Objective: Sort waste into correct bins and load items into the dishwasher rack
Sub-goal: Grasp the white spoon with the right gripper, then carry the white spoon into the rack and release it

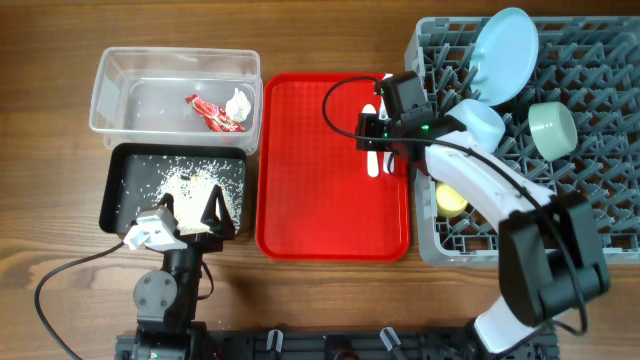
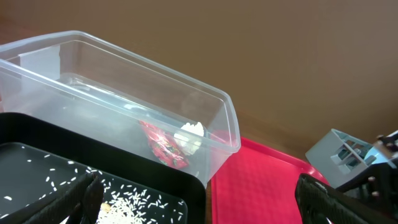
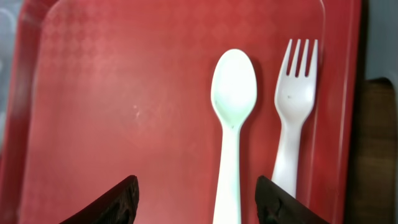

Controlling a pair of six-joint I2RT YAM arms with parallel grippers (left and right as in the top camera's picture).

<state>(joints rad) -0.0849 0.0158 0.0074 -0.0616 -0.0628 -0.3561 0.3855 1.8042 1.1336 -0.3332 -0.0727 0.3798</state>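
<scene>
My right gripper [image 3: 196,202] is open above the red tray [image 1: 310,190], with the white spoon [image 3: 231,118] between its fingers and the white fork [image 3: 292,112] just right of it. In the overhead view the spoon and fork [image 1: 378,158] lie at the tray's right edge under that gripper [image 1: 377,128]. The grey rack [image 1: 590,200] holds the light blue plate [image 1: 503,55], light blue bowl [image 1: 482,122], pale green bowl [image 1: 552,128] and yellow cup [image 1: 451,198]. The clear tub [image 1: 130,75] holds the red wrapper [image 1: 212,112] and white napkin [image 1: 238,102]. Rice [image 1: 190,185] lies in the black tray [image 1: 125,190]. My left gripper [image 1: 190,222] is open and empty.
The left wrist view shows the clear tub [image 2: 230,118], the wrapper [image 2: 163,146], the napkin [image 2: 191,134], rice [image 2: 134,202] in the black tray [image 2: 155,168], and the red tray [image 2: 261,186] to the right. Wooden tabletop [image 1: 60,290] surrounds everything.
</scene>
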